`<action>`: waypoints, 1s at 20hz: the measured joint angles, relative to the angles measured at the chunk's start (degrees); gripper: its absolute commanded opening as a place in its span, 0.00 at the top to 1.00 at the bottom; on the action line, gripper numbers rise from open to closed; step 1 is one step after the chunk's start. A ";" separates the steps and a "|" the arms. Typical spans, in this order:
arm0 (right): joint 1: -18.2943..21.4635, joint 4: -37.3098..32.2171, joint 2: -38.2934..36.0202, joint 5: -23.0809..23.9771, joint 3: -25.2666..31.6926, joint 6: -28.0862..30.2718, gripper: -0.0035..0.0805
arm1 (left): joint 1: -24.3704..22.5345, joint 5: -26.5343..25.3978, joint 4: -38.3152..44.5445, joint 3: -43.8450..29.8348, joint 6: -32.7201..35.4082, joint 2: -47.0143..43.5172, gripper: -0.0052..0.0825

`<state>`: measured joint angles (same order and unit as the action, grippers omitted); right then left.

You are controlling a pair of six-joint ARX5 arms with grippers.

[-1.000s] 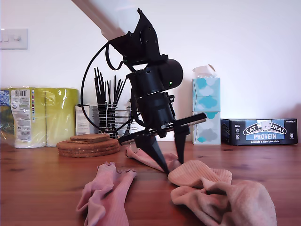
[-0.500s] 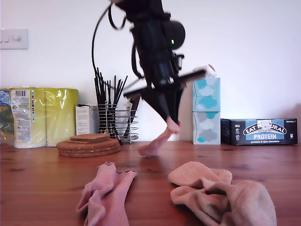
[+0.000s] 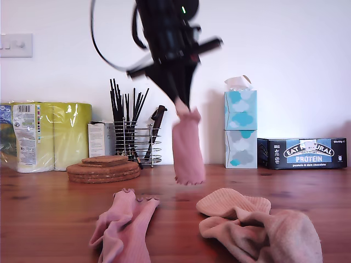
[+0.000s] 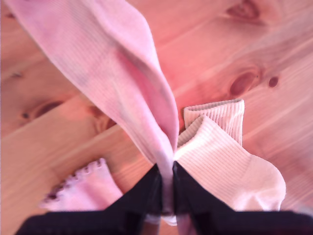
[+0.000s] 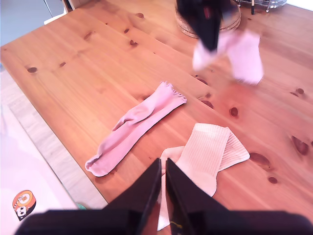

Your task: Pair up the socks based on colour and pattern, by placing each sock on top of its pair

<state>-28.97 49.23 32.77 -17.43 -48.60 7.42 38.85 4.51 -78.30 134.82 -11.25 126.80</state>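
Wooden worktop [image 3: 49, 208] carries the two beige socks [image 3: 263, 227] and one pink sock [image 3: 123, 227]. My first gripper [image 4: 166, 196] holds the other pink sock [image 3: 188, 148] above them, jaws clenched on it. My second gripper [image 5: 163, 188] is closed, holding nothing.

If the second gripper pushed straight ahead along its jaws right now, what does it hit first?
Probably the beige sock on the table: my second gripper, jaws closed and empty, points right at it. The gap to it is unclear.
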 measured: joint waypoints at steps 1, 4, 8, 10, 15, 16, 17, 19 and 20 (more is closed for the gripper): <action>0.00 0.02 0.00 0.00 0.00 0.15 0.97 | -0.09 -1.92 -0.02 0.00 1.09 -2.40 0.97; 0.00 0.02 0.00 0.02 0.00 1.11 0.97 | 0.11 -5.81 0.00 0.02 2.43 -9.90 0.97; 0.00 0.04 0.00 2.21 0.00 1.70 0.97 | 0.15 -11.74 -0.04 0.07 3.32 -15.80 0.97; 0.00 0.09 0.00 3.06 0.00 2.14 0.97 | 0.22 -12.83 0.04 0.07 3.52 -16.87 0.97; 0.00 1.60 0.00 3.91 0.00 3.04 0.97 | 2.34 -18.23 0.31 -3.85 3.80 -24.02 0.97; 0.00 1.73 0.00 3.96 0.00 3.15 0.97 | 2.71 -19.23 0.35 -6.01 3.82 -27.26 0.97; 0.00 1.88 0.00 4.04 0.00 3.19 0.97 | 2.73 -20.11 0.44 -8.39 3.80 -30.64 0.97; 0.00 2.03 -0.04 4.11 0.00 4.04 0.97 | 2.51 -22.38 3.19 -15.02 3.80 -38.38 0.97; -0.11 2.05 -0.04 4.11 0.00 4.39 0.97 | 2.32 -22.73 6.54 -19.34 3.80 -42.36 0.97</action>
<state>-29.08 51.29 32.73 -13.32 -48.60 11.81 41.17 -18.22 -71.77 115.48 -7.44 84.44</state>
